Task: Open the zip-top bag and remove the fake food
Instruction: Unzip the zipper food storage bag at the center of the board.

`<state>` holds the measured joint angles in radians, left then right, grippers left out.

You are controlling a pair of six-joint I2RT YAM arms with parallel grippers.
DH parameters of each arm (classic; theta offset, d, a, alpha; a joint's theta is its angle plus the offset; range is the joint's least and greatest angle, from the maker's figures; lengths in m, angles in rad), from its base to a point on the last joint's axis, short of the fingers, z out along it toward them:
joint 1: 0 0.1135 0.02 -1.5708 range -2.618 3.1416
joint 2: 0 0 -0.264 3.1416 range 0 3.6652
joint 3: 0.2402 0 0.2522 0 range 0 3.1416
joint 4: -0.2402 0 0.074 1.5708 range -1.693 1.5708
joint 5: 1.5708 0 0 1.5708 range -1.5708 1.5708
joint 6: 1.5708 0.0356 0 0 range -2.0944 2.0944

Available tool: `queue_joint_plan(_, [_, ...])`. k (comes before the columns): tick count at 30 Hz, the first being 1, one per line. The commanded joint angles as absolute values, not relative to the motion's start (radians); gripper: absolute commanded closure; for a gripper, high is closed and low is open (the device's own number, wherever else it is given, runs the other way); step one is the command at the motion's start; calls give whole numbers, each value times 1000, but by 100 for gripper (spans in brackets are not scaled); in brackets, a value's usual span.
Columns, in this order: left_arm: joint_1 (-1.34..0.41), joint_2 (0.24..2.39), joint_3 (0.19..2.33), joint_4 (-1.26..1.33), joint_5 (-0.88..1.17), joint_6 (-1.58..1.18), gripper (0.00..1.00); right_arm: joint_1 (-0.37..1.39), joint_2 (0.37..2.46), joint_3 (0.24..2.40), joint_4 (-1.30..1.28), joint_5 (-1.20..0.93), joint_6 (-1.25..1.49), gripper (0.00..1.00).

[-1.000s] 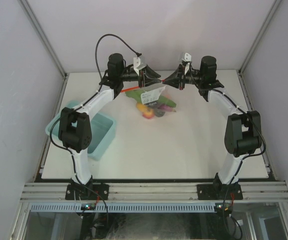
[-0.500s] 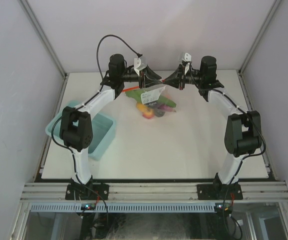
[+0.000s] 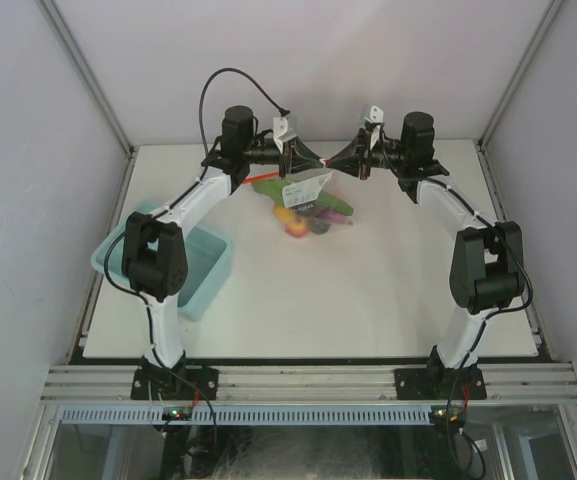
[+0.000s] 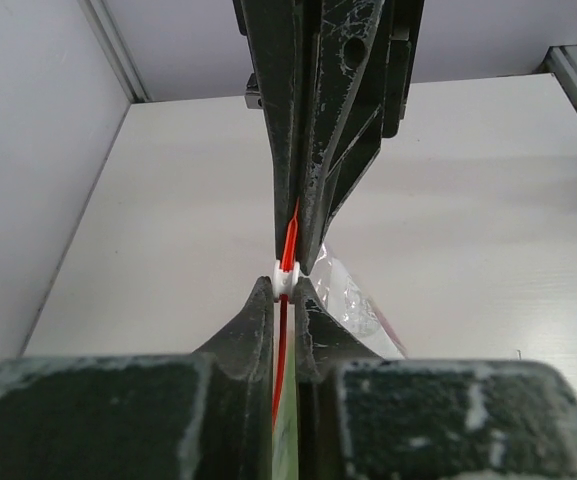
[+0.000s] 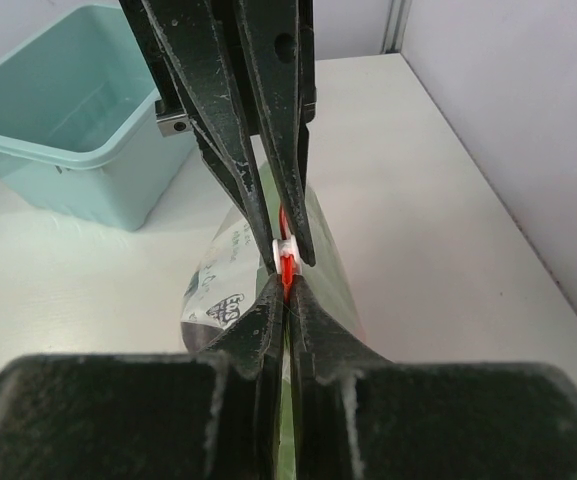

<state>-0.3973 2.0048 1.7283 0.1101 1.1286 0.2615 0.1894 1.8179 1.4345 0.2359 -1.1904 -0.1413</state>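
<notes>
Above table (image 3: 368, 290), left tool (image 4: 284, 287) and right tool (image 5: 285, 277) pinch zip-top bag (image 3: 308, 190).

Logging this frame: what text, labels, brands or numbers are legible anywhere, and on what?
No text can be read.
zip-top bag, white printed label: dark marks, too blurred in the right wrist view and too small from the top.
light blue bin: no lettering shows.

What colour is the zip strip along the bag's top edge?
The zip strip is red-orange, with a white slider; clearest in the left wrist view.
</notes>
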Motion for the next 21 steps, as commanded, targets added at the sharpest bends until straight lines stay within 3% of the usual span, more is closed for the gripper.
queue_joint_plan(1, [-403,2003,1785,104,1129,284,98,189,1769,1444,276,-1219,-144,100])
queue_joint_plan(21, [-348,1988,1741,105,1149,274,100,166,1743,1412,311,-1172,-114,100])
